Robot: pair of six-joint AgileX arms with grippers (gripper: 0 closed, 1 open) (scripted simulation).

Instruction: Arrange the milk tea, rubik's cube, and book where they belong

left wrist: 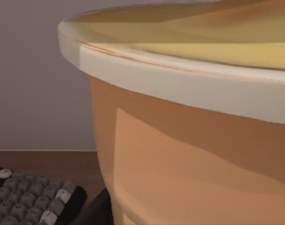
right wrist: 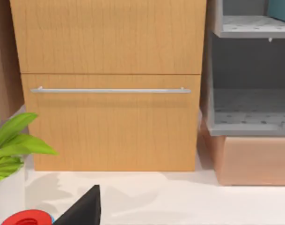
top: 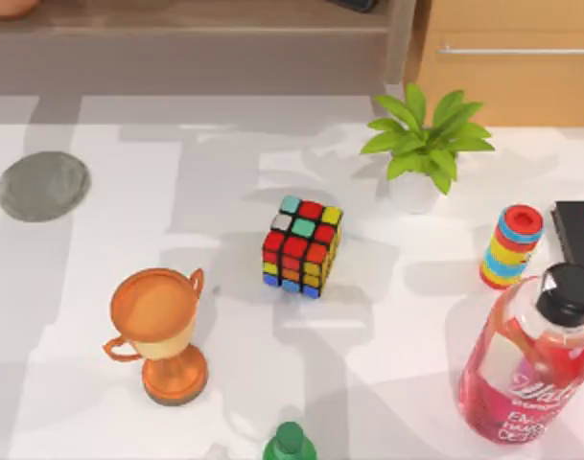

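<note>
On the white table (top: 100, 402), mid-arrangement: cube at centre, cup close before the left wrist camera.

Largest first: a wooden drawer cabinet (right wrist: 109, 84) with a metal handle (right wrist: 109, 90) stands behind the table's far right, beside grey shelving (right wrist: 250, 112). A pink bottle (top: 526, 369) with a black cap fills the near right corner; an orange trophy (top: 162, 331) stands near left. The milk tea (left wrist: 193, 150), orange-tan with a pale rim, looms in the left wrist view beside a dark keyboard (left wrist: 30, 199). A potted plant (top: 426, 149) sits far right, a grey mat (top: 42, 185) far left, a ring stack (top: 510, 246) at right. The rubik's cube (top: 302, 246) rests at table centre, apart from everything. Whether either gripper's fingers are apart or together cannot be told.
</note>
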